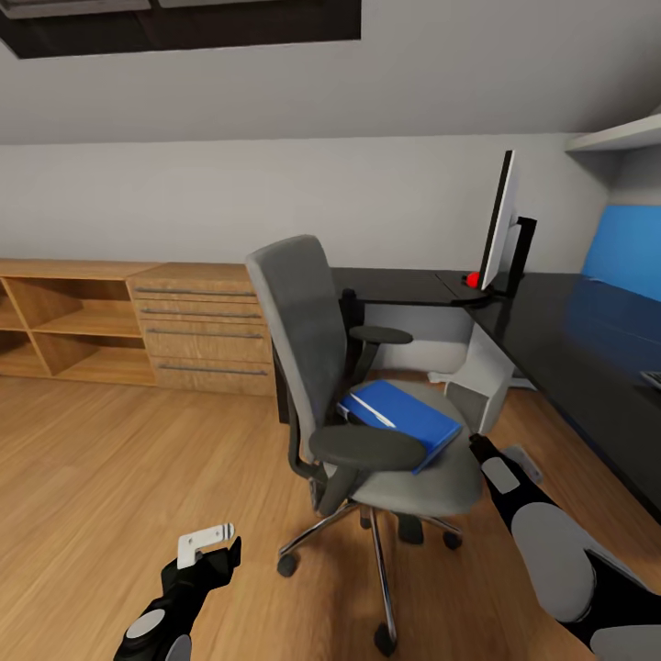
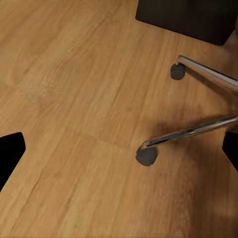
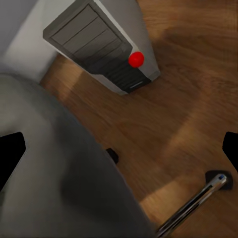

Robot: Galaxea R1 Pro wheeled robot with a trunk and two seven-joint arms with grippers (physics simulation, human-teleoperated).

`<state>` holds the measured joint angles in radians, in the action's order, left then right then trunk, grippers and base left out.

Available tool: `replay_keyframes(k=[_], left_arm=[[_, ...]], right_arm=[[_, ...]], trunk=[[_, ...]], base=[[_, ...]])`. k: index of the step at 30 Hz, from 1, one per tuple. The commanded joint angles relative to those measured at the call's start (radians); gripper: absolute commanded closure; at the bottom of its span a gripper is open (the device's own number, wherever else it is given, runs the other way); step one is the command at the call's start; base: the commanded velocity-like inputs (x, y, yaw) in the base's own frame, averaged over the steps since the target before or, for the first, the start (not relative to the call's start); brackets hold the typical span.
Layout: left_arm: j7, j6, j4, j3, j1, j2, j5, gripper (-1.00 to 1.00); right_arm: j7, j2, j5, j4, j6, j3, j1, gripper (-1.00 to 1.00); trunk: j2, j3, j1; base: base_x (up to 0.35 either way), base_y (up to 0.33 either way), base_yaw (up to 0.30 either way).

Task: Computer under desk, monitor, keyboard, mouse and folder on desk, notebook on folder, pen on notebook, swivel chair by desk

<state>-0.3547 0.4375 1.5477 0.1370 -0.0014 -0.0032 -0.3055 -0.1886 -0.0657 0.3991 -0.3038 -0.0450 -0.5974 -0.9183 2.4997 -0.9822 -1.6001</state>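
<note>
Even, bright light fills the rendered bedroom, with soft shadows pooling on the wood floor (image 1: pixel 110 459) beneath the swivel chair (image 1: pixel 367 395). The glossy black bench (image 1: pixel 588 340) carries a faint blue reflection. Both wrist views look slightly soft, with dark blurred shapes at their edges.

floor: wood planks (image 1: pixel 110 459) | wall: plain white (image 1: pixel 275 193) | light-wood shelf+drawer unit (image 1: pixel 138 321) | blue wall panel (image 1: pixel 629 248)

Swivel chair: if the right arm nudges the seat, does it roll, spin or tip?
Probably rolls: the swivel chair stands on castors on smooth wood floor. It may also turn on its single chrome column rather than travel straight. Tipping looks unlikely given the wide star base, but the blue folder, resting on the seat, could slide.
</note>
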Motion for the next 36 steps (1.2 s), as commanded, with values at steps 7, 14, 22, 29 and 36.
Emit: replay_keyframes(k=[7,14,22,29,36], left_arm=[[-0.008,0.001,0.002,0.001,0.0,0.0,-0.009,-1.0],[-0.009,0.001,0.002,0.001,0.0,0.0,-0.01,-1.0],[-0.01,0.002,0.002,-0.001,0.0,0.0,-0.008,-1.0],[-0.011,0.001,0.002,-0.002,0.0,0.0,-0.008,-1.0],[-0.013,0.001,-0.003,-0.004,0.0,0.0,-0.01,-1.0]], right_arm=[[0.006,0.0,0.01,-0.001,0.0,-0.001,-0.001,-1.0],[0.01,0.0,0.01,-0.001,0.001,-0.001,-0.001,-1.0],[0.011,0.001,0.01,-0.002,0.001,-0.001,-0.001,-1.0],[0.011,0.001,0.01,-0.002,-0.001,-0.001,-0.001,-1.0],[0.011,0.001,0.009,-0.002,-0.001,-0.001,-0.001,-1.0]], trunk=[[0.0,-0.001,0.0],[0.0,-0.001,0.0],[0.0,-0.001,0.0],[0.0,-0.001,0.0],[0.0,-0.001,0.0]], base=[[0.124,0.0,0.0],[0.015,0.0,0.024],[0.0,0.0,0.249],[0.0,0.0,0.272],[0.0,0.0,0.273]])
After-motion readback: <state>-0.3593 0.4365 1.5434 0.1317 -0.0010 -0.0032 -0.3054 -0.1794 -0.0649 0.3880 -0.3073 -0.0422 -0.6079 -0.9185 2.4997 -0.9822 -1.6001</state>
